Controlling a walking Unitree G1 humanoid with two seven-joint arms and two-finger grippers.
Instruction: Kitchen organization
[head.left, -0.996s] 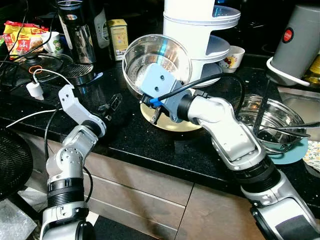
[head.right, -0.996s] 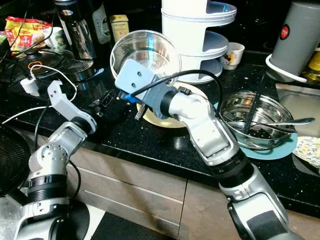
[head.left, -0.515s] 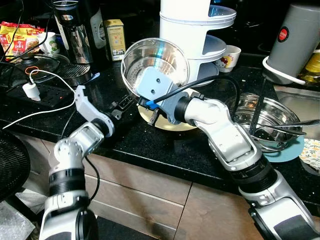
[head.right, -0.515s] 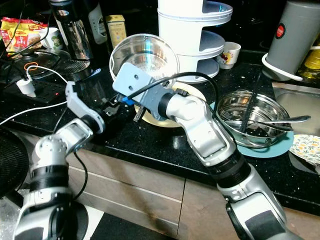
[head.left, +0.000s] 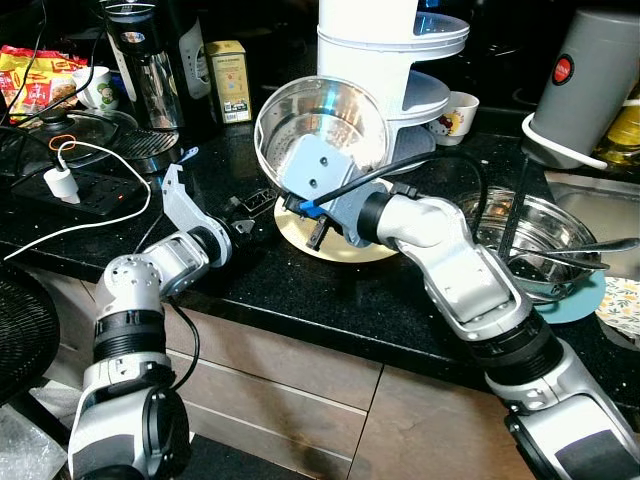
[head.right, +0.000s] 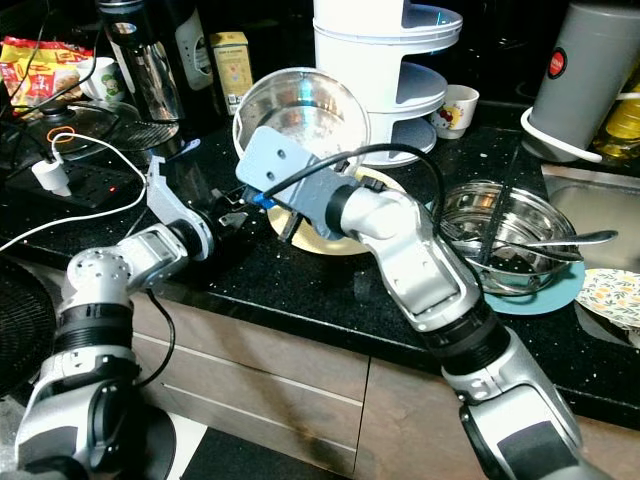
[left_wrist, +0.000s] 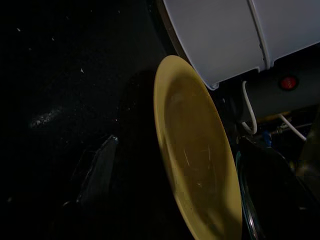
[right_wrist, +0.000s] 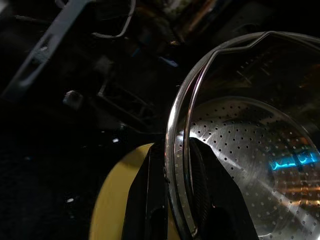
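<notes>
A steel perforated colander (head.left: 325, 125) hangs tilted above a yellow plate (head.left: 345, 245) that lies on the black counter. My right gripper (right_wrist: 172, 200) is shut on the colander's rim, one finger inside and one outside. The colander's holed bottom (right_wrist: 240, 150) shows in the right wrist view, with the plate (right_wrist: 117, 200) below it. My left gripper (head.left: 250, 210) is low over the counter just left of the plate, its fingers apart and holding nothing. The left wrist view looks along the plate (left_wrist: 195, 165) toward the white stand (left_wrist: 225, 35).
A white tiered stand (head.left: 400, 60) rises right behind the colander, with a mug (head.left: 462, 115) beside it. A steel bowl with utensils (head.left: 545, 245) sits on a blue mat to the right, near the sink. A power strip with a white charger (head.left: 60, 183) and a jug (head.left: 150, 70) stand to the left.
My left arm has reached to the right across the counter, bringing its gripper close to the plate's left edge. The colander has shifted slightly right in the right gripper.
</notes>
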